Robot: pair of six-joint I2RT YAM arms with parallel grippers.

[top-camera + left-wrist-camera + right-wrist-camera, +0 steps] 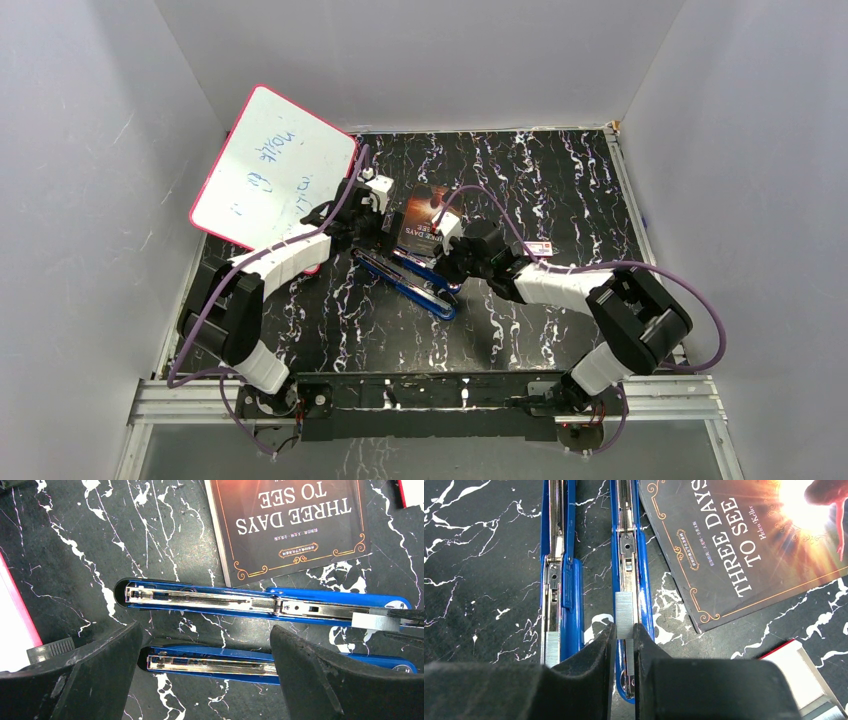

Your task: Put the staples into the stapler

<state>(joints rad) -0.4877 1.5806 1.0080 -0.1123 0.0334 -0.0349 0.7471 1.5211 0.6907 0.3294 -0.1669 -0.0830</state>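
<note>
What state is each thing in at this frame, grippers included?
Book: closed, flat, cover up.
Stapler beside the book: open, rail exposed.
Other stapler: open, rail exposed, second strip at its end.
Staple strip: pinched, over the rail end of the stapler beside the book.
Right gripper: shut on the staple strip.
Left gripper: open, above both staplers, holding nothing.
Whiteboard: propped at a tilt, written on.

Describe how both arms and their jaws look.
The left arm and right arm match: white shell links between bulky black joint housings, with a thin purple cable looping along each. Their jaws are thick, matte black wedges, scuffed pale at the edges.
</note>
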